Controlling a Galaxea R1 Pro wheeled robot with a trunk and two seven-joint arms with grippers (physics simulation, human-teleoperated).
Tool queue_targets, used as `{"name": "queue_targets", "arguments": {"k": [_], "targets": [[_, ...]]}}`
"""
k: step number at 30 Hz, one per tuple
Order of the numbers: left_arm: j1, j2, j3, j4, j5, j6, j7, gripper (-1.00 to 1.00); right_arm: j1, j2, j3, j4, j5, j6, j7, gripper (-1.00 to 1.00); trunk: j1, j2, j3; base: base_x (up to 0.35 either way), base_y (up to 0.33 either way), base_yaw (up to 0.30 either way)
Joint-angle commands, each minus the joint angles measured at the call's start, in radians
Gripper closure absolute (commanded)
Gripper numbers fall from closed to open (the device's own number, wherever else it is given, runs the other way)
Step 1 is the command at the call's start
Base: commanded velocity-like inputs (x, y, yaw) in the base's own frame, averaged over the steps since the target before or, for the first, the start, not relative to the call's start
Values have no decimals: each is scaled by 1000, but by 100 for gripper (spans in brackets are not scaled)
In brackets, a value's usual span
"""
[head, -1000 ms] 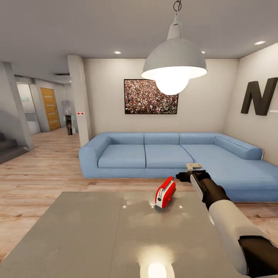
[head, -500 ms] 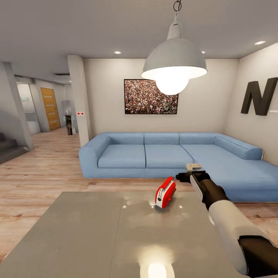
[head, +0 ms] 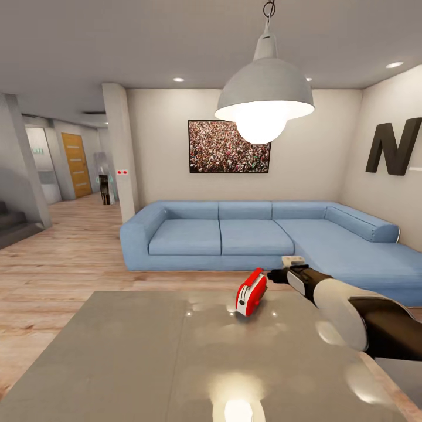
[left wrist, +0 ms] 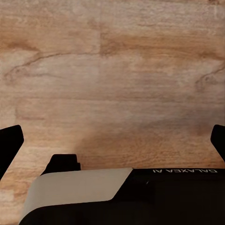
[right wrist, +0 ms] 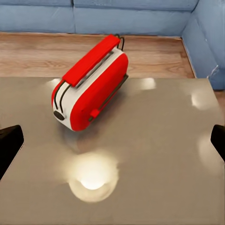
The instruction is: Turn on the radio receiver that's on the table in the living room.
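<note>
The radio receiver point(head: 251, 292), red with white trim, stands near the far edge of the grey-taupe table point(head: 146, 351). My right gripper point(head: 276, 272) hovers just right of it, slightly nearer than it and above its top, not touching. In the right wrist view the radio receiver point(right wrist: 91, 89) lies ahead on the glossy table point(right wrist: 164, 164), and the right gripper point(right wrist: 112, 140) is open with its dark fingertips point(right wrist: 9, 145) at the frame's sides. My left gripper point(left wrist: 112, 140) is open over wood plank floor point(left wrist: 112, 70), holding nothing.
A blue L-shaped sofa point(head: 234, 234) runs behind the table and along the right wall. A grey pendant lamp point(head: 265, 99) hangs above the table's far end. Wood floor point(head: 58, 264) opens to the left toward a hallway and stairs point(head: 14, 223).
My right forearm has swung higher in the picture and out to the right, and the gripper has dropped slightly toward the radio receiver. The radio receiver has not moved.
</note>
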Motion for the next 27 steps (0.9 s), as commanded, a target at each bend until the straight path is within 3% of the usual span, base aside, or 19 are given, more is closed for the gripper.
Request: {"name": "queue_targets", "arguments": {"k": [1, 9, 15, 17, 20, 21, 23, 27], "targets": [[0, 0, 0, 0, 0, 0, 0, -100, -2, 1, 1, 1, 2, -1, 0, -100, 0, 0, 0, 0, 0, 0], [0, -1, 0, 0, -1, 0, 0, -100, -5, 2, 5, -28, 6, 11, 0, -100, 0, 0, 0, 0, 0, 0], [0, -1, 0, 0, -1, 1, 0, -100, -5, 5, 5, -51, 6, 92, 13, -100, 0, 0, 0, 0, 0, 0], [0, -1, 0, 0, -1, 1, 0, -100, -5, 2, 6, -131, 7, 189, 49, -100, 0, 0, 0, 0, 0, 0], [0, -1, 0, 0, -1, 0, 0, -100, -5, 0, 5, -275, 7, 432, 72, -100, 0, 0, 0, 0, 0, 0], [0, -1, 0, 0, -1, 0, 0, -100, -5, 0, 4, -302, 7, 480, 74, -100, 0, 0, 0, 0, 0, 0], [0, -1, 0, 0, -1, 0, 0, -100, -5, 0, 2, -330, 4, 530, 77, -100, 0, 0, 0, 0, 0, 0], [0, 0, 0, 0, -1, 0, 0, -100, -5, 0, -2, -347, -5, 559, 80, -100, 0, 0, 0, 0, 0, 0]]}}
